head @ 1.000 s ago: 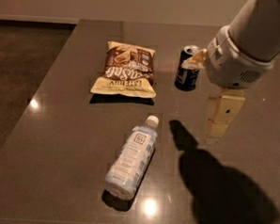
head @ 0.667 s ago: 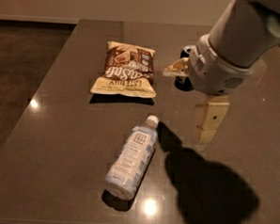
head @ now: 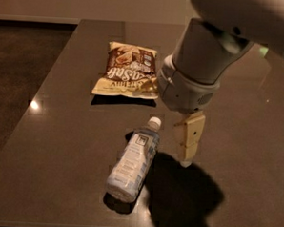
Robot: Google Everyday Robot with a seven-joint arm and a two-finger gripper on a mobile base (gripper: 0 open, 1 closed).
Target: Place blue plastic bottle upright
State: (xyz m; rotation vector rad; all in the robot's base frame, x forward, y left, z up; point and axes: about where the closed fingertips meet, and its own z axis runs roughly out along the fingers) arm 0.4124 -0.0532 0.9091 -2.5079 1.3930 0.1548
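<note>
The blue plastic bottle (head: 133, 160) lies on its side on the dark table (head: 59, 144). It is clear with a whitish label, and its white cap (head: 155, 121) points away and to the right. My gripper (head: 186, 156) hangs down from the large grey wrist (head: 193, 84), just right of the bottle's neck and shoulder. It is well above the tabletop and apart from the bottle. It holds nothing that I can see.
A brown and cream snack bag (head: 127, 75) lies flat behind the bottle, partly behind my wrist. The table's left edge runs along a dark floor (head: 20, 61). Its front edge is near the bottom of the view. My arm's shadow falls right of the bottle.
My arm has moved left and nearer, bringing the gripper from beside the dark soda can down toward the bottle's neck. The can is now hidden behind the arm. The bottle has not moved.
</note>
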